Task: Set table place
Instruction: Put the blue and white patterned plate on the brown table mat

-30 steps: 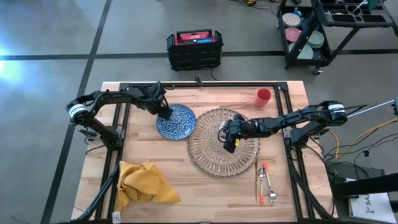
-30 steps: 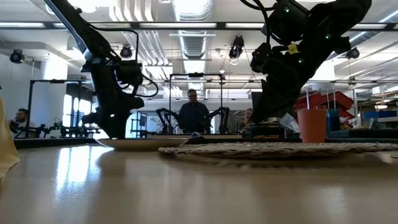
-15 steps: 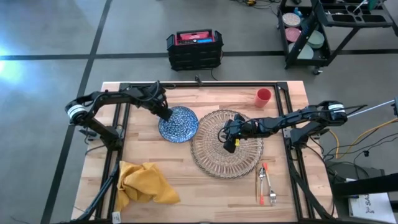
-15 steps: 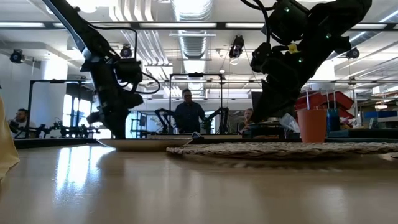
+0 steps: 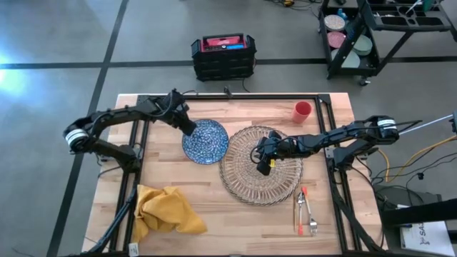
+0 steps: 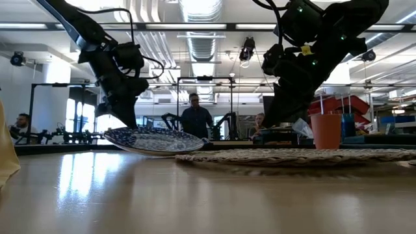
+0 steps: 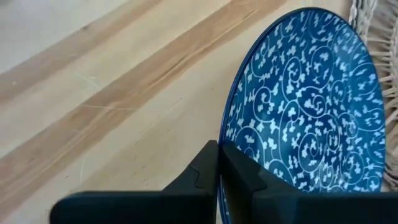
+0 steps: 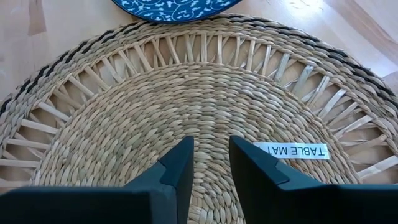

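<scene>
A blue-patterned plate (image 5: 206, 141) sits tilted left of centre, beside a round woven straw mat (image 5: 260, 175). My left gripper (image 5: 187, 128) is shut on the plate's far-left rim. My right gripper (image 5: 262, 165) is open over the mat's middle (image 8: 205, 93), fingers pointing down. I cannot tell whether they touch the weave. A yellow napkin (image 5: 166, 209) lies crumpled at the near left. A red cup (image 5: 302, 111) stands upright at the far right. Orange-handled cutlery (image 5: 305, 210) lies flat at the near right. My left gripper pinches the plate's rim (image 7: 221, 138) at its far-left side between its two fingers. The fingers slant down from the table's far left. The held side (image 6: 114, 132) is raised off the table. The plate slopes down to the mat's edge (image 6: 195, 148).
A black frame rail (image 5: 235, 97) runs along the far edge and down both sides of the table. Bare wood lies between the napkin and the mat. People and other robot arms show in the room beyond the table.
My left gripper has risen with the plate's rim and carried it a little toward the mat. The plate lay flat on the table before. Now its held side is lifted and it tilts down toward the mat.
</scene>
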Motion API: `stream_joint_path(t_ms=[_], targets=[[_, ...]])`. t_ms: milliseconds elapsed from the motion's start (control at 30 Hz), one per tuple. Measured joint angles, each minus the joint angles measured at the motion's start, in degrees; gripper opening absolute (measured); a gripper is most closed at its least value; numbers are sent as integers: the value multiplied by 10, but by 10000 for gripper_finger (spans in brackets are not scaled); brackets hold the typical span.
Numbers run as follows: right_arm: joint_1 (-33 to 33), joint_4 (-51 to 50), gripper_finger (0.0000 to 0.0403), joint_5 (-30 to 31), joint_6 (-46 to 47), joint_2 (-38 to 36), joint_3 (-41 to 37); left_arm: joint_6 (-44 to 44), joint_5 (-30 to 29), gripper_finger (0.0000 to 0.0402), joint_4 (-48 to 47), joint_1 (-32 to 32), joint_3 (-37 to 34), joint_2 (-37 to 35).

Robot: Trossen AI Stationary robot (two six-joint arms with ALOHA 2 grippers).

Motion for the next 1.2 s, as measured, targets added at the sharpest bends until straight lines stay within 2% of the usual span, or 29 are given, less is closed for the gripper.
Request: stream_joint_path(t_ms=[167,300,367,433,667,933,1067,1200], targets=[[0,9,89,1,1,0,0,-1,0,1,0,0,-6,14],[-16,139,102,18,-24,28,0,0,0,1,3,0,-9,21],[-37,215,112,3,-24,56,2,2,0,1,4,0,-9,21],[-66,240,123,-29,-7,88,25,2,6,0,5,0,-9,21],[-144,178,170,-132,46,230,164,12,30,0,13,0,-9,20],[-156,5,207,-164,10,356,355,21,30,0,15,0,-9,20],[-147,-56,201,-134,-15,369,393,25,31,0,15,-1,-9,20],[-148,-56,163,-142,-18,365,394,28,31,0,21,-1,-9,20]])
